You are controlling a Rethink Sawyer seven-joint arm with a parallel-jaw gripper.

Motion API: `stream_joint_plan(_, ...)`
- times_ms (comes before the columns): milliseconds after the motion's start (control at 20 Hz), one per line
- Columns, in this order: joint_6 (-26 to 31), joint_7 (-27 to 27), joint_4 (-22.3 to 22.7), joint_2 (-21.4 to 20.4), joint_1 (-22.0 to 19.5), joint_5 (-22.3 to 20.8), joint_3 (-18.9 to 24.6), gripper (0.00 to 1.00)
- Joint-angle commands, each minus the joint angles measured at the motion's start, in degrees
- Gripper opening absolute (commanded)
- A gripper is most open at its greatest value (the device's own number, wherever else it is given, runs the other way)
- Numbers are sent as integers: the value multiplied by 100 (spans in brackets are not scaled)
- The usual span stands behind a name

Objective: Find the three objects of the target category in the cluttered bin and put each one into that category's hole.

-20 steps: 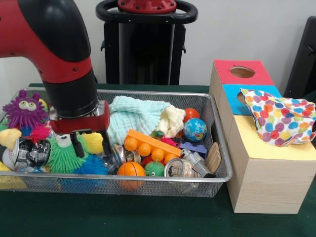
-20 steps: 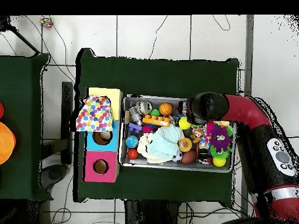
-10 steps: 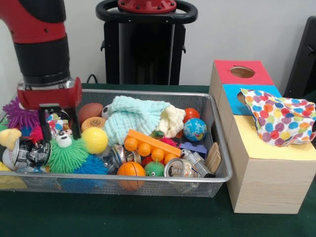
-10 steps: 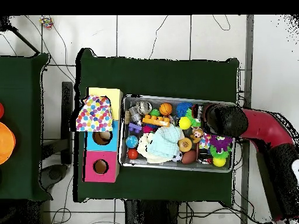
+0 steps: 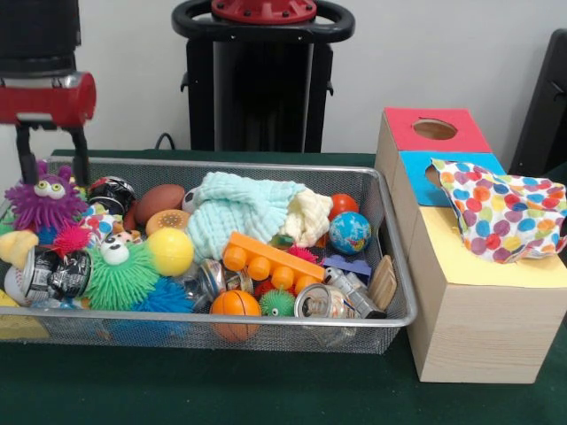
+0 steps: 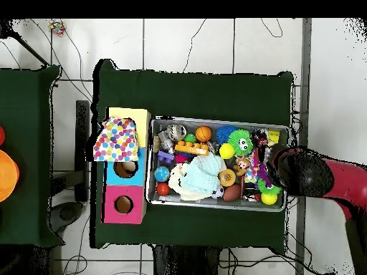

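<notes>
Wire-mesh bin [image 5: 390, 266], spiky purple rubber toy [image 5: 44, 202], gripper [image 5: 51, 155] above, 2 thin fingers apparently parted, empty

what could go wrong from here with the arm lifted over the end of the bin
The gripper hangs open and empty above the purple spiky googly-eyed toy, so no object has been picked yet.

The wire mesh bin is tightly packed; a descent could catch neighbours like the green spiky toy instead of one target.

The polka-dot cloth partly covers the blue box's hole, which could block a drop there.
</notes>
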Motion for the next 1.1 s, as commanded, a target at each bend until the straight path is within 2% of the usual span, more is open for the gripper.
stream_joint_plan(50, 301, -853, 1315, -1532, -171, 407, 535, 100)
stream_joint_plan(550, 956, -1171, 1763, -2528, -289, 1088, 573, 100)
stream_joint_plan(750, 2164, -1646, 1823, -3375, -294, 1688, 327, 100)
stream_joint_plan(850, 2507, -1827, 1894, -3680, -336, 1849, 215, 100)
stream_joint_plan(950, 2305, -1771, 2109, -3739, -406, 1919, 193, 100)
stream_joint_plan(1100, 1734, -1543, 2360, -3419, -502, 1794, 304, 100)
